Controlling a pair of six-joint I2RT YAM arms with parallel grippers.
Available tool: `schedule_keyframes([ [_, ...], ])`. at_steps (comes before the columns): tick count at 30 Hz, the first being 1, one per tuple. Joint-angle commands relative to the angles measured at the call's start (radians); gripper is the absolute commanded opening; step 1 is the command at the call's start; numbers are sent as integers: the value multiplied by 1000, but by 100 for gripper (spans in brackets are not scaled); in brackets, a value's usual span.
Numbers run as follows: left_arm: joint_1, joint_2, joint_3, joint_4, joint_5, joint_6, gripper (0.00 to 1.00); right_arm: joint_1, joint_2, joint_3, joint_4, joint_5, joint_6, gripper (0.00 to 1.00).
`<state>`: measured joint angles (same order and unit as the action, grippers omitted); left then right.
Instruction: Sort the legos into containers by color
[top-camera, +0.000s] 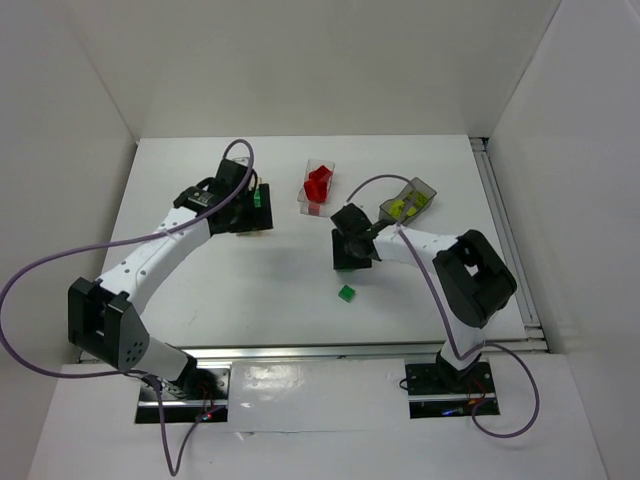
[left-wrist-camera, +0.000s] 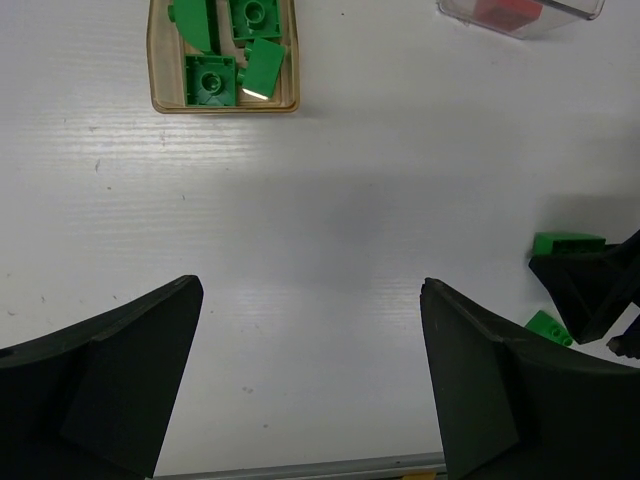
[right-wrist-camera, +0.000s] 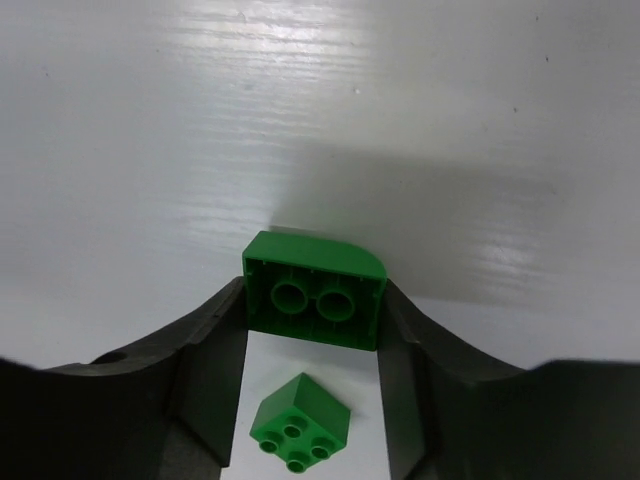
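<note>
My right gripper (right-wrist-camera: 313, 300) is shut on a green lego (right-wrist-camera: 315, 292) with a rounded edge, its hollow underside facing the camera, held above the table. A second small green lego (right-wrist-camera: 300, 423) lies on the table under it, also in the top view (top-camera: 347, 293). My left gripper (left-wrist-camera: 310, 300) is open and empty, a little short of the tan container (left-wrist-camera: 225, 107), which holds several green legos (left-wrist-camera: 210, 80). The clear container (top-camera: 328, 166) holds red legos (top-camera: 318, 183). The dark container (top-camera: 425, 187) holds yellow-green legos (top-camera: 403, 208).
White walls close off the table at the back and both sides. A metal rail (top-camera: 500, 230) runs along the right edge. In the left wrist view my right gripper (left-wrist-camera: 590, 290) shows at the right with its green lego.
</note>
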<state>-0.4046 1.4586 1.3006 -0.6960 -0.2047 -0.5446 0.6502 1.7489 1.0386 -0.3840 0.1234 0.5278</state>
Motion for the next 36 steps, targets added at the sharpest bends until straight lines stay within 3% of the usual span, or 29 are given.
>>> schedule_keyframes([
  [1, -5, 5, 11, -7, -16, 28, 100, 6, 11, 46, 22, 25, -9, 40],
  [3, 10, 5, 11, -19, -16, 28, 100, 18, 11, 83, 13, 25, -9, 31],
  [12, 228, -121, 31, -51, 80, -9, 100, 100, 99, 416, 89, -44, -40, 31],
  [20, 374, -205, -55, -97, -30, -147, 100, 120, 441, 831, 120, -85, -80, 34],
  [25, 412, -256, -110, -88, 25, -146, 100, 120, 638, 1106, 93, -123, -89, 41],
  [29, 412, -270, -145, -56, 96, -118, 100, 131, 712, 1239, 73, -123, -112, 71],
  [30, 412, -270, -146, -56, 119, -109, 100, 131, 696, 1227, 73, -123, -121, 79],
  [31, 412, -270, -155, -56, 119, -98, 100, 131, 666, 1189, 98, -99, -121, 81],
  [36, 359, -261, -192, -20, 149, -89, 100, 100, 341, 715, 273, -13, -121, 82],
])
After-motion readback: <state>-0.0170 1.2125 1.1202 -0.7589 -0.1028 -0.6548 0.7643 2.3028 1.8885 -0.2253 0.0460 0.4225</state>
